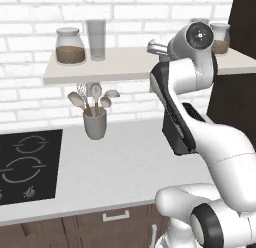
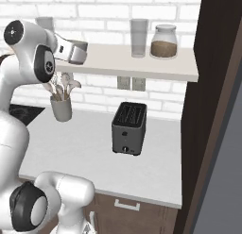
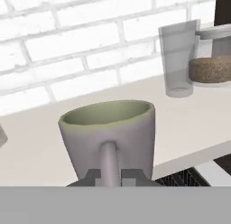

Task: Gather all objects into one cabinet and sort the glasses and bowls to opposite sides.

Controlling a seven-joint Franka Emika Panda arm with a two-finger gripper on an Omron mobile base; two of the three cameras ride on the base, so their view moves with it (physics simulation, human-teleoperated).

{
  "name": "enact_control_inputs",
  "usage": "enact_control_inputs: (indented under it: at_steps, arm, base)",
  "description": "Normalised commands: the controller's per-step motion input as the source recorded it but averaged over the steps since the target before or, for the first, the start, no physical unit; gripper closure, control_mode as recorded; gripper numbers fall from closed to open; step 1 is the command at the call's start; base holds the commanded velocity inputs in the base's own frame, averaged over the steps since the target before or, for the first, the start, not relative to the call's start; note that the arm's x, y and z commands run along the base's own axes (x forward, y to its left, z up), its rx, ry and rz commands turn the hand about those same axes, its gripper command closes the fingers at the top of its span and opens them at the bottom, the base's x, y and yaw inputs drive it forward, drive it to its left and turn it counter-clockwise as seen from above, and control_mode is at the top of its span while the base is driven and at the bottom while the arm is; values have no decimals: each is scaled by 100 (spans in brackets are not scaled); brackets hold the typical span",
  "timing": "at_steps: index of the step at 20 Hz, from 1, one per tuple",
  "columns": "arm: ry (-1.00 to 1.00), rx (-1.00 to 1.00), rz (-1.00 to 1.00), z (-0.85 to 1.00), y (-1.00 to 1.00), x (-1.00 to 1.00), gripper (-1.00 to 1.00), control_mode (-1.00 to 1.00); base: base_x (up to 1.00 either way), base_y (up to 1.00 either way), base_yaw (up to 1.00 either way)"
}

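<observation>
We hold a cup (image 3: 108, 135), pale grey with a green-tinted inside, right at the fingers (image 3: 108, 164): one finger shows to the left of its handle, the other to the right of it, so the fingers look clamped on the cup's handle. The cup stands upright, mouth up, its long axis vertical, and we see nothing in it.

The hand is raised to shelf (image 2: 142, 63) height. Beyond the cup and to the right of the fingers stands a clear tumbler (image 3: 179, 60), empty as far as we can tell, and just past it a jar (image 3: 212, 67) holding brown grains. The dark cabinet (image 2: 215, 87) lies farther right still, past the shelf's end, with its tall side toward us; its handle and its inside are not visible to us.

So the coming move, in our judgement, turns on this: the cabinet is to the right of the fingers, with tumbler and jar between, and the cup should travel upright past them.

Below the fingers on the worktop (image 2: 94, 157) sit a toaster (image 2: 128, 128) and a pot (image 1: 95, 124) of wooden spoons.
</observation>
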Motion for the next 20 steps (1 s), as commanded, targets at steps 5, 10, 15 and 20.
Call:
enact_control_inputs:
  at_steps: [5,10,15,20]
  arm:
    - [0,1,10,24,0,-100,100,-100]
    - [0,0,13,7,1,-100,100,-100]
    - [6,0,9,-1,4,-98,100,-100]
    - [13,0,0,-24,7,-42,100,-100]
  base:
    - [0,0,0]
    - [0,0,0]
    - [0,0,0]
    - [0,0,0]
